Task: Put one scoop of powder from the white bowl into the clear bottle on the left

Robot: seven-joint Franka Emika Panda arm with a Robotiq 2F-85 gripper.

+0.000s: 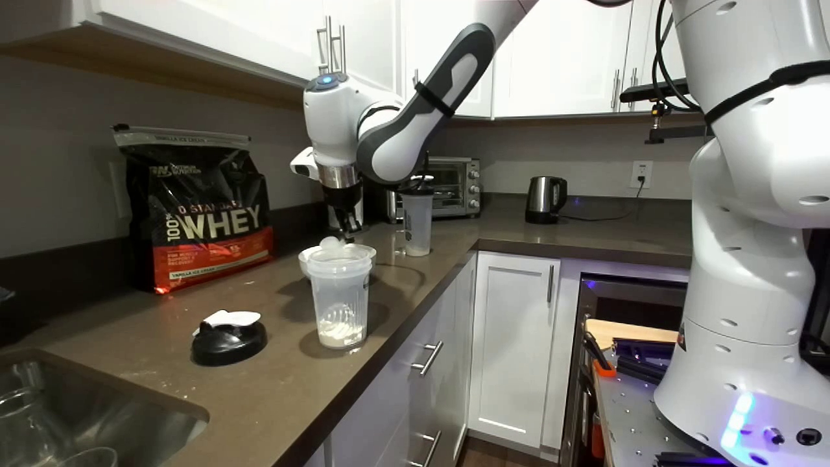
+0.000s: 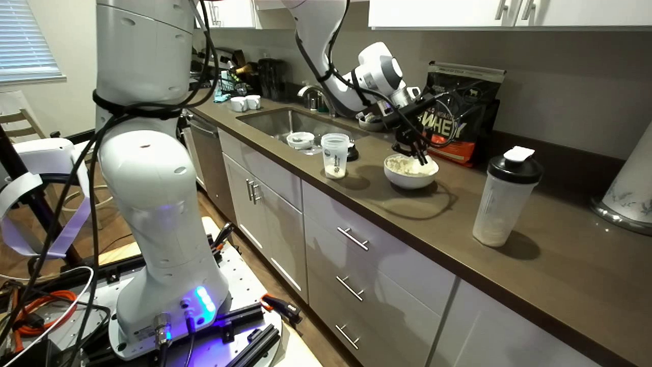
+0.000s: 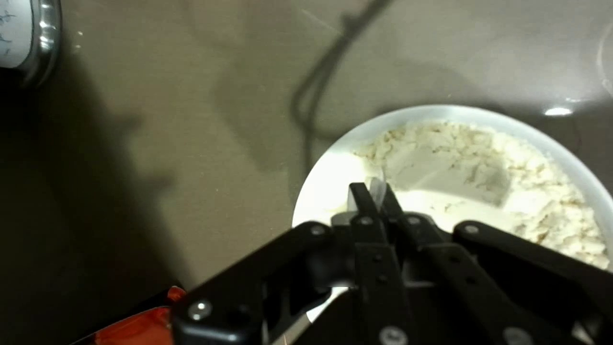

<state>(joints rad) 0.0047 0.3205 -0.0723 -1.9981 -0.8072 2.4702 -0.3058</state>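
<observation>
The white bowl (image 2: 411, 182) is a round bowl full of pale powder (image 2: 403, 164) on the counter. Its rim (image 3: 443, 113) and the powder (image 3: 541, 191) fill the right of the wrist view. The clear bottle (image 1: 340, 295) stands open and upright beside the bowl, with a little powder at its bottom; it also shows in an exterior view (image 2: 335, 153). My gripper (image 3: 373, 196) is shut on the thin translucent handle of the scoop (image 1: 332, 244), over the bowl's edge. The scoop's cup is hidden in the wrist view. Whether it holds powder I cannot tell.
A lidded shaker bottle (image 2: 504, 204) stands farther along the counter, near a white roll (image 2: 631, 178). A black lid (image 1: 228, 340) lies near the sink (image 1: 104, 408). The whey bag (image 1: 201, 207) stands against the wall. Cabinets (image 1: 214, 29) hang above.
</observation>
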